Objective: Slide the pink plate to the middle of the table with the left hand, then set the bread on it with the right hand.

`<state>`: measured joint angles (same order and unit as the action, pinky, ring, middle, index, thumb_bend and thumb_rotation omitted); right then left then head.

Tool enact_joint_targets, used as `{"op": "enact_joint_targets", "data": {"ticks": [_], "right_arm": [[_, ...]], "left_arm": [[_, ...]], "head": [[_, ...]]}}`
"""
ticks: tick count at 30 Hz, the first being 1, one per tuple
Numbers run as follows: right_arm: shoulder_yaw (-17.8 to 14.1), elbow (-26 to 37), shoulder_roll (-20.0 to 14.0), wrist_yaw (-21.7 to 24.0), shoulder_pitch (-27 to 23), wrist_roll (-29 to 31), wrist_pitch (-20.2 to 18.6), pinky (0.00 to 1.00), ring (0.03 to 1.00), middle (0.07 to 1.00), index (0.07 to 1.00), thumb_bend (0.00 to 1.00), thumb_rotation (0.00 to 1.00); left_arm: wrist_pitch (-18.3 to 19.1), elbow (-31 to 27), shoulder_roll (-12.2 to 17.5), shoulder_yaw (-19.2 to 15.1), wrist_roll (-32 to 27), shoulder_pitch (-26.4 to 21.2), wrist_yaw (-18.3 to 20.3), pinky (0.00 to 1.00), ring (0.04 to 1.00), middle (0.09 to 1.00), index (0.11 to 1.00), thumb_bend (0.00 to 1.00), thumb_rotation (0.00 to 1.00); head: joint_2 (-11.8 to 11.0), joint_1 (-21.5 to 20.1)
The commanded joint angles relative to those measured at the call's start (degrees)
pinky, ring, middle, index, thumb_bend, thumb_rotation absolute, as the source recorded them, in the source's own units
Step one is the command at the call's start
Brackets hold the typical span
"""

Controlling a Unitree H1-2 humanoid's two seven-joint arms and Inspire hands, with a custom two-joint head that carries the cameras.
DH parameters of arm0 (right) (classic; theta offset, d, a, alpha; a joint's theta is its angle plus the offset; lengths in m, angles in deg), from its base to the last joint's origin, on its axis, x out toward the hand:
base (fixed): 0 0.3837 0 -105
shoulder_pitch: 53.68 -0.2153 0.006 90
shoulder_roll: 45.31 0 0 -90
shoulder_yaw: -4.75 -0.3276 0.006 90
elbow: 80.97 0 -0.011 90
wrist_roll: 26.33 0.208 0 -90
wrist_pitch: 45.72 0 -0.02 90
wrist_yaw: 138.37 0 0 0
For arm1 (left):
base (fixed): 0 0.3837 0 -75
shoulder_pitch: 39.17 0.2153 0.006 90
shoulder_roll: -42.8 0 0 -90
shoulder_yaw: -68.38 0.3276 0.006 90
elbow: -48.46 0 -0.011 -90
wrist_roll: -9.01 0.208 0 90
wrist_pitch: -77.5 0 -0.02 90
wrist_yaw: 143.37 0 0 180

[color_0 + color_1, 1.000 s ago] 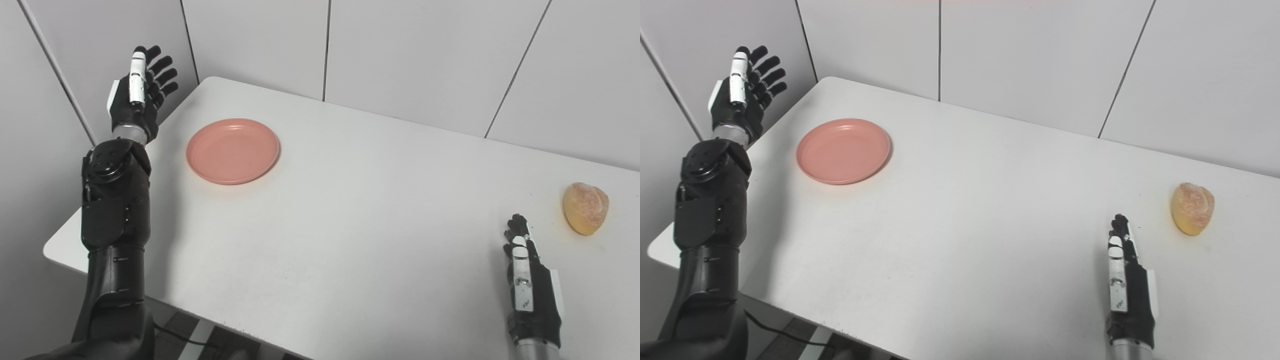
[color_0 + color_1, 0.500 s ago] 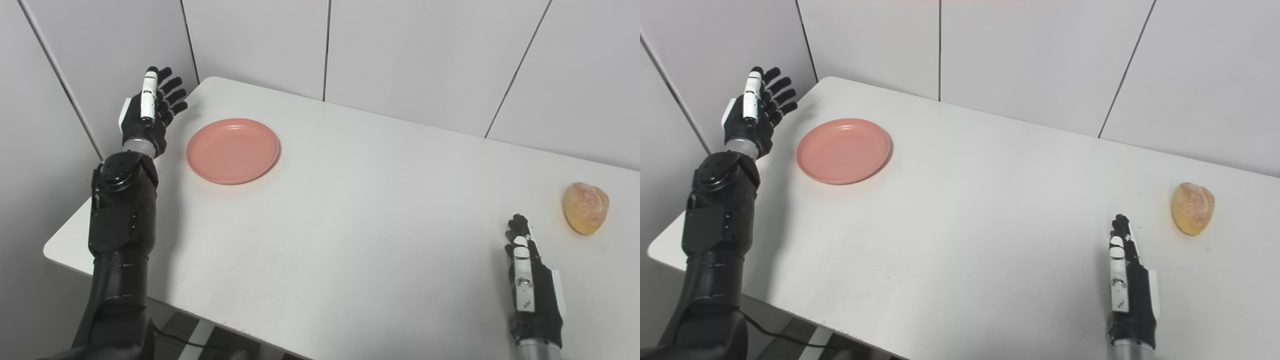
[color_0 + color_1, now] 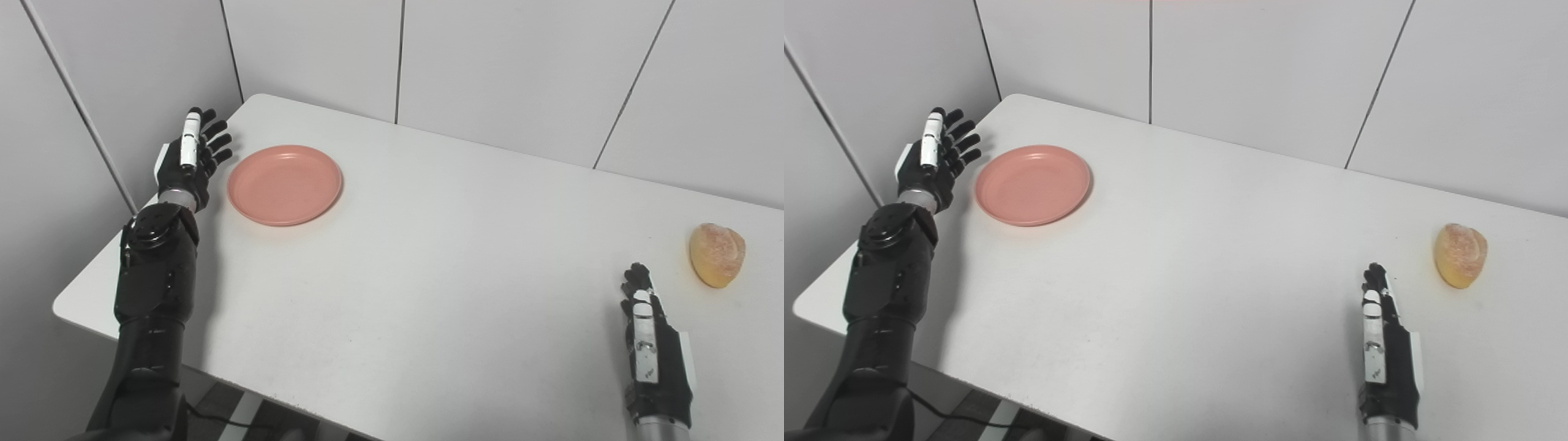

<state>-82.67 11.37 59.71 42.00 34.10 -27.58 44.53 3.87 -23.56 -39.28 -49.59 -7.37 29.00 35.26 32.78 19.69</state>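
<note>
step: reaching for the slide | left hand (image 3: pixel 187 162) fingers spread, empty, just beside pink plate (image 3: pixel 285 184) at its 9 o'clock; plate at table's (image 3: pixel 429 275) 10 o'clock | right hand (image 3: pixel 652 349) flat, fingers straight, empty; bread (image 3: pixel 716 254) at 3 o'clock | next: push plate toward centre

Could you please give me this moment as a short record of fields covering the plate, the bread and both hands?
plate: round pink plastic plate, empty, at the far left of the white table, not yet in the middle
bread: golden rounded bread roll, on the table near its right edge
left hand: open, fingers spread, just left of the plate; contact cannot be told
right hand: open, flat, near the bread but apart from it
</note>
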Motion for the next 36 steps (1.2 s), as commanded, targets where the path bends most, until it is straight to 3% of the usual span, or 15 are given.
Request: {"op": "enact_joint_targets", "data": {"ticks": [1, 12, 20, 29, 36], "right_arm": [[-0.1, 0.8, -0.2, 0.2, -1.2, -0.3, 2.9, 0.98, 0.964, 0.945, 0.934, 0.12, 1.0], [-0.1, 1.0, 0.0, 0.0, -1.2, -0.1, 2.8, 0.98, 0.96, 0.944, 0.932, 0.13, 1.0], [0.1, 0.4, -0.1, 0.1, -1.6, -0.2, 3.2, 0.98, 0.96, 0.944, 0.93, 0.12, 1.0], [0.2, 0.7, 0.2, 0.1, -1.5, -0.1, 2.8, 0.98, 0.962, 0.946, 0.934, 0.12, 1.0], [0.6, 1.7, 0.5, -0.2, -1.3, -0.8, 1.3, 0.98, 0.962, 0.947, 0.936, 0.12, 1.0]], "left_arm": [[-3.4, 0.0, 2.1, 0.1, -0.1, -1.7, 0.5, 0.87, 0.864, 0.873, 0.856, 0.36, 0.99], [-5.3, 3.7, 2.4, 0.8, -0.3, -1.2, 1.3, 0.87, 0.874, 0.879, 0.868, 0.36, 1.0], [-5.3, 4.2, 0.6, 2.2, -0.6, -0.4, 1.5, 0.86, 0.878, 0.883, 0.864, 0.34, 1.0], [-5.4, 3.8, -0.7, 6.2, -0.1, 0.2, 3.0, 0.88, 0.894, 0.893, 0.877, 0.34, 1.0], [-5.1, 3.6, -1.6, 10.1, 1.3, -0.2, 3.7, 0.83, 0.872, 0.876, 0.864, 0.34, 1.0]], "head": [[0.2, 0.0], [0.2, 0.0], [0.1, -0.2], [0.5, -0.8], [0.7, -1.6]]}}
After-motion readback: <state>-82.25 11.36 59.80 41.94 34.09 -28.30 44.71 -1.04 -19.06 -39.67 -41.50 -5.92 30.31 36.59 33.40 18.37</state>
